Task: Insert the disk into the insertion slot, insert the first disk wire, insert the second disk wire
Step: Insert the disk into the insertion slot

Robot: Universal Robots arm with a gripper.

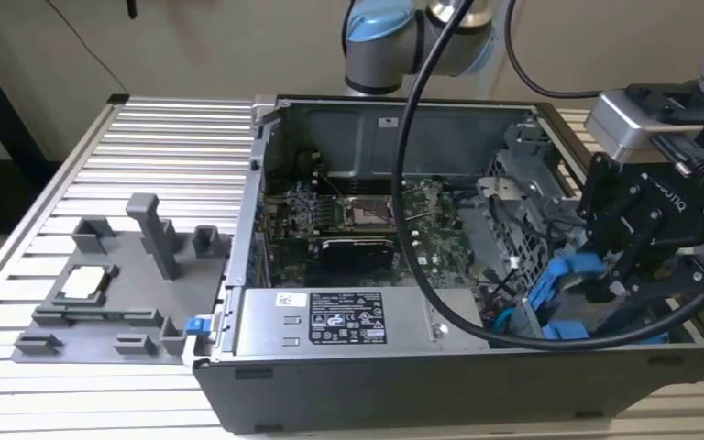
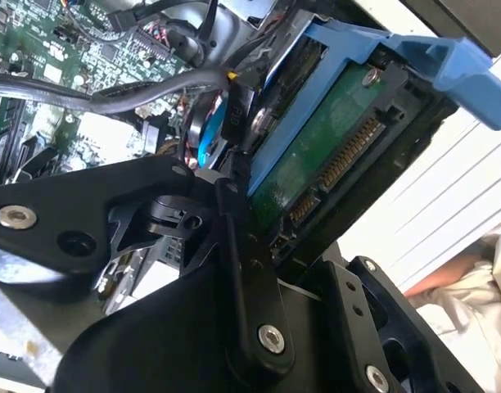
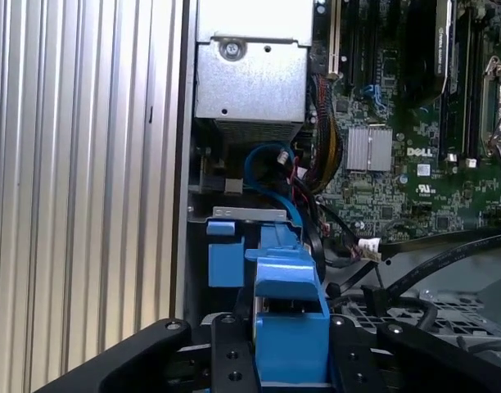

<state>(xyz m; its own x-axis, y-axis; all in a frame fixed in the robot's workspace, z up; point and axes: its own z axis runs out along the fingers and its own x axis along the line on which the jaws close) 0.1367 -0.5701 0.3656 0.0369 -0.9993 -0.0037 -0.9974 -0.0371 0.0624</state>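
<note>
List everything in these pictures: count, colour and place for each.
table: one, silver, slatted, under everything
computer case: one, dark grey, open, on the table
motherboard: one, green, on the case floor
power-supply box: one, grey with stickers, at the case's near wall in the exterior view
insertion slot: one, bay with blue parts, inside the case at the exterior view's right
disk: one, in a blue carrier, held over the slot
fixture tray: one, grey, on the table at the exterior view's left
cable: one, black, hanging across the case
arm: one, grey with blue caps, behind the case
gripper: one, black, shut on the disk
</note>
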